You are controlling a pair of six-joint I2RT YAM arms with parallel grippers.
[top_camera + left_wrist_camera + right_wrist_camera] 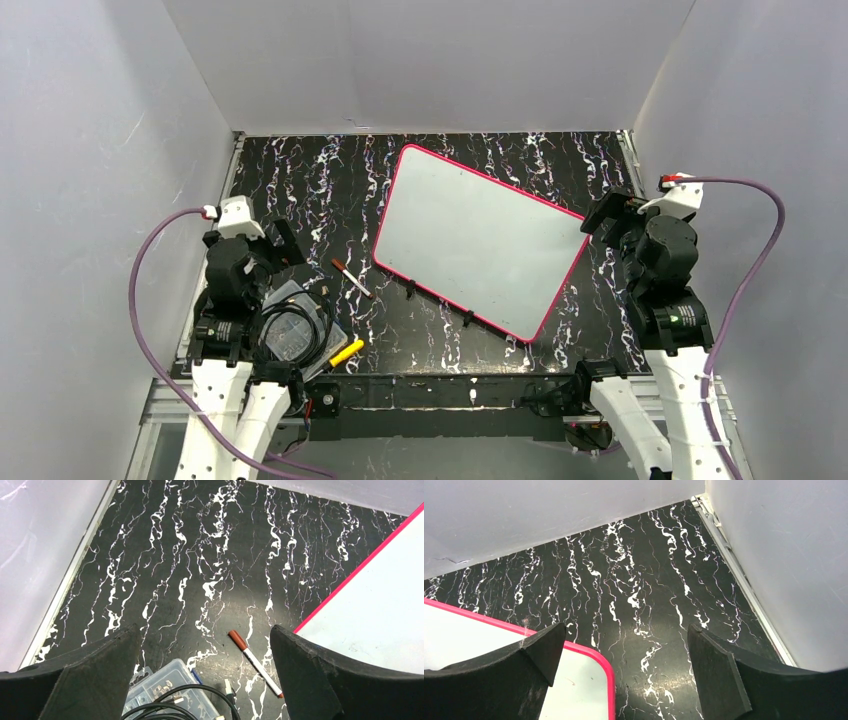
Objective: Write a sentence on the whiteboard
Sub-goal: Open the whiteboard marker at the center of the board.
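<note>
Item: whiteboard (pixel 478 240), pink-red frame, lying flat and skewed on the black marbled worktop (pixel 320 180), right of centre and nearer the right arm; we see no sentence on its face, so we judge the writing not yet begun. Item: marker (pixel 352 278), white barrel with a red-brown cap, flat on the worktop between the left arm and the board's left edge, near both but touching neither. Item: left fingers (pixel 95 680), spread wide, holding nothing, held high to the left of the marker. Item: right fingers (pixel 504 675), spread wide, empty, over the board's far right corner. Item: clear plastic box (pixel 290 335) with a coiled black cable (pixel 272 330) on it, and a yellow pen (pixel 347 352), by the left base. Hazards, as we judge them: the marker is thin and lies flat, so a pinch may roll it or scrape the worktop; the cap appears to be on, and a stroke made with it on would leave nothing; the board is loose and glossy, so tip pressure could slide it unless the right arm steadies it; its skew would slant the lines; the cable could snag the left arm. Views compared: the top view alone gives the whole board, both arms and the yellow pen; the left wrist alone resolves the cap and faint smudges at the board's edge; the right wrist shows the rounded corner but not the marker.
</note>
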